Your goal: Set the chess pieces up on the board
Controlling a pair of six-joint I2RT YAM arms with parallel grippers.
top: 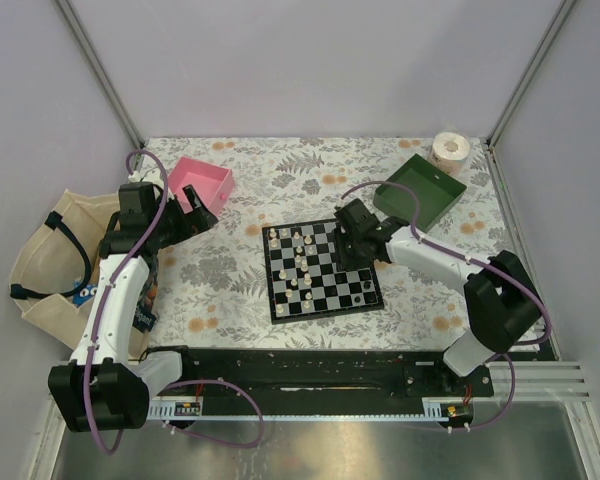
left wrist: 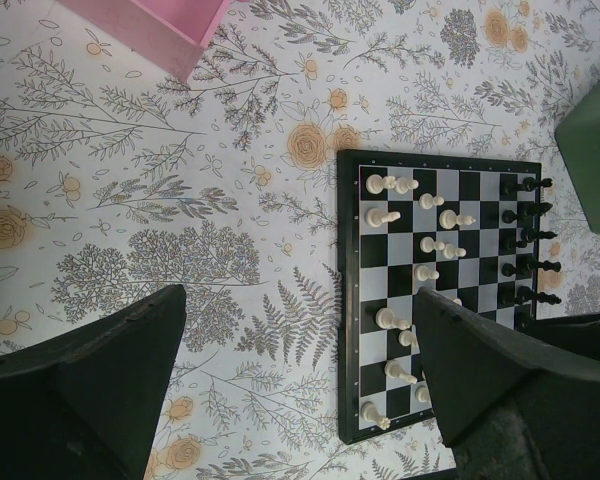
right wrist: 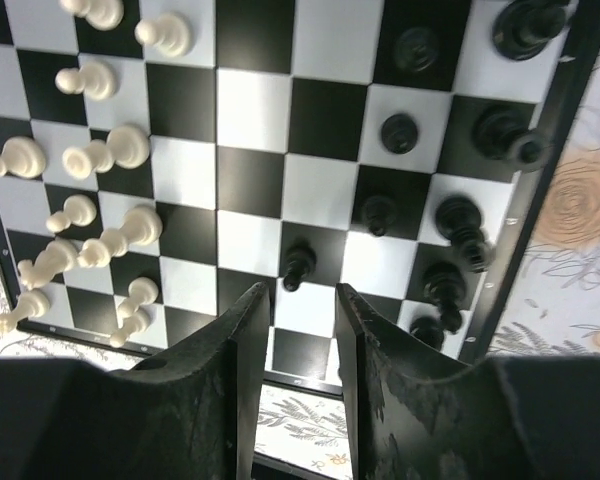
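The board lies mid-table with cream-white chess pieces scattered over its left half and black ones at its right side. My right gripper hovers over the board's far right part. In the right wrist view its jaws stand open with nothing between them; a black pawn stands upright just beyond the tips. Other black pieces line the board's edge, and white ones lie opposite. My left gripper is open over the tablecloth left of the board, holding nothing.
A pink tray sits at the back left and a green tray at the back right, beside a tape roll. A cloth bag lies off the table's left edge. Flowered cloth covers the table.
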